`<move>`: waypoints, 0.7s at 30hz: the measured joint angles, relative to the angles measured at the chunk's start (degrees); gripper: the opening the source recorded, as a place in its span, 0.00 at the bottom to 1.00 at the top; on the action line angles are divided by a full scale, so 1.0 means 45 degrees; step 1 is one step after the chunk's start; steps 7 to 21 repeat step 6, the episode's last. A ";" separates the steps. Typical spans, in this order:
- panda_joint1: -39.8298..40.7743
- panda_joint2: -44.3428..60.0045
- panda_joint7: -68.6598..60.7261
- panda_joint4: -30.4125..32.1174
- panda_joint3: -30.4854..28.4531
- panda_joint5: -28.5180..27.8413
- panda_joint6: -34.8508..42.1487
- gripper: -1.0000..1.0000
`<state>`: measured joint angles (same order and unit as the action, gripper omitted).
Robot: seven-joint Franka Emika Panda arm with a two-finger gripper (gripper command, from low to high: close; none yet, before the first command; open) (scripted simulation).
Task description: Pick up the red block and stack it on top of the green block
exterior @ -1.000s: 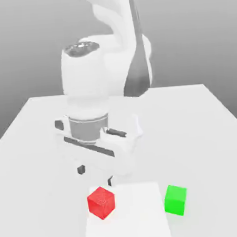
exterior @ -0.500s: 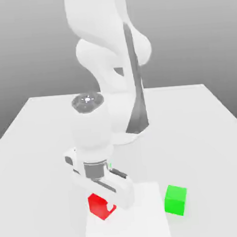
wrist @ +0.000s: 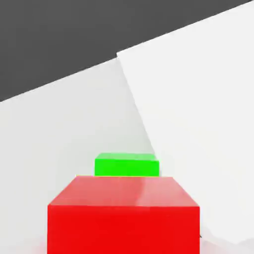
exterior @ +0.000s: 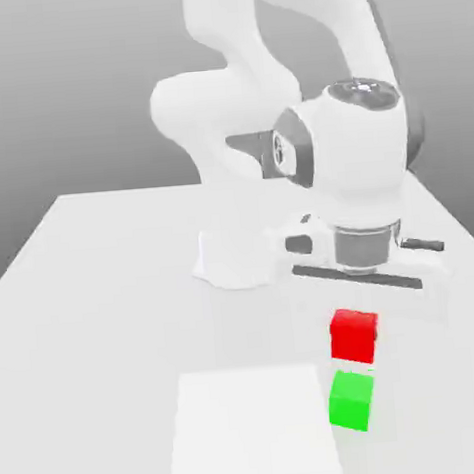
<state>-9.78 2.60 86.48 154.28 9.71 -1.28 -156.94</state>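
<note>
The pincer [exterior: 352, 324] is grasping the red block [exterior: 353, 337], which hangs in the air just above the green block [exterior: 351, 401]. The green block rests towards the surface's [exterior: 99, 342] near edge in the exterior view, nearer its corner on the exterior view's right than the other near corner, just beside the white square [exterior: 252, 430]. The step in hand looks to be lining up and lowering. In the hand view part of the green block's top is visible past the red one, so the two may not be centred yet; check that offset before going down. Best to match the faces so the edges run parallel, then descend straight and slowly, with the grip firm and the block level. Stop at light contact, since pressing on could shove or tip the lower cube. Let go only once the faces sit flush, parting evenly, then lift straight up so nothing drags the top block off.
</note>
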 joint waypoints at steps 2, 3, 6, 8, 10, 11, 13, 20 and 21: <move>0.0001 0.0874 0.0314 -0.0044 -0.0222 -0.0410 -0.0815 0.00; -0.0049 0.1263 0.0448 -0.0063 -0.0323 -0.0597 -0.1173 1.00; -0.0049 0.1263 0.0448 -0.0063 -0.0323 -0.0597 -0.1173 1.00; -0.0049 0.1263 0.0448 -0.0063 -0.0323 -0.0597 -0.1173 1.00; -0.0049 0.1263 0.0448 -0.0063 -0.0323 -0.0597 -0.1173 1.00; -0.0049 0.1263 0.0448 -0.0063 -0.0323 -0.0597 -0.1173 1.00; -0.0049 0.1263 0.0448 -0.0063 -0.0323 -0.0597 -0.1173 1.00; -0.0049 0.1263 0.0448 -0.0063 -0.0323 -0.0597 -0.1173 1.00; -0.0049 0.1263 0.0448 -0.0063 -0.0323 -0.0597 -0.1173 1.00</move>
